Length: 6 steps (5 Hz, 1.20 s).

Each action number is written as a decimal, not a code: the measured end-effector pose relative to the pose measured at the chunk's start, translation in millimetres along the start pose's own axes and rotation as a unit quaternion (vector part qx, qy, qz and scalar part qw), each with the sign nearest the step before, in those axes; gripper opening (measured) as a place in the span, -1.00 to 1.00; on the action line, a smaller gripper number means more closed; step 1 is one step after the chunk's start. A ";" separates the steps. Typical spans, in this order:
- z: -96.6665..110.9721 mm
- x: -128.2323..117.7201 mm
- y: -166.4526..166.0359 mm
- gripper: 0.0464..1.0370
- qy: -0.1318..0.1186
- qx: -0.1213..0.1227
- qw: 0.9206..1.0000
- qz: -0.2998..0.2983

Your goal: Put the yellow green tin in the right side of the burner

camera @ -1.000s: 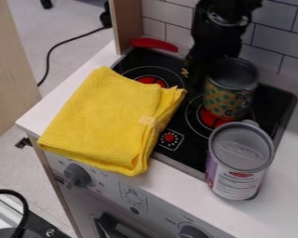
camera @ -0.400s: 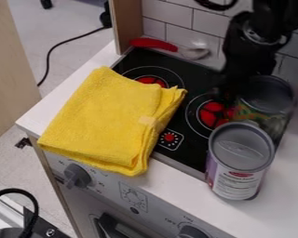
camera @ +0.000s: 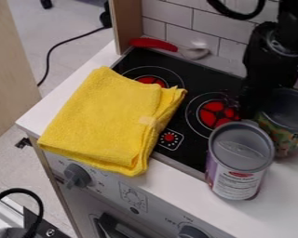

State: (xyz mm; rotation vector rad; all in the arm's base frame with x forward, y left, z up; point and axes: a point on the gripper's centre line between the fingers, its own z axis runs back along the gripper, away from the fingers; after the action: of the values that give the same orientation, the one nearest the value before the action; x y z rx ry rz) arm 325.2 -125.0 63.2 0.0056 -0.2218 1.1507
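White wall tiles (camera: 219, 28) back the black stovetop (camera: 201, 74). My gripper (camera: 248, 107) hangs near its right edge, against the yellow green tin (camera: 284, 135); whether spread or pinching, I cannot tell. Tin located at that edge, beside the lidded can (camera: 237, 162). Risk noted: a low swing might topple the can. Tin's mouth faces up; long axis near vertical.

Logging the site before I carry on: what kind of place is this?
Probably a toy kitchen in a lab or workshop: a stove top with red burners, control knobs below, and a robot arm over it.
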 end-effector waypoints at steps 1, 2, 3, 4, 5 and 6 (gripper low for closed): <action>0.5 9.7 2.1 0.92 -0.013 -0.005 1.000 -0.009; 9.2 27.5 5.3 0.92 -0.006 -0.004 1.000 -0.014; 15.8 42.4 5.4 0.92 -0.008 -0.015 1.000 -0.012; 22.4 55.8 9.4 0.92 -0.004 -0.014 1.000 -0.015; 27.4 75.7 14.7 0.92 -0.011 -0.021 0.999 -0.035; 20.6 86.4 25.3 0.92 0.001 -0.012 0.989 -0.147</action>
State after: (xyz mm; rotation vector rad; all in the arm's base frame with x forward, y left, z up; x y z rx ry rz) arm 332.3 -38.9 95.9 0.0150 -0.2254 0.8540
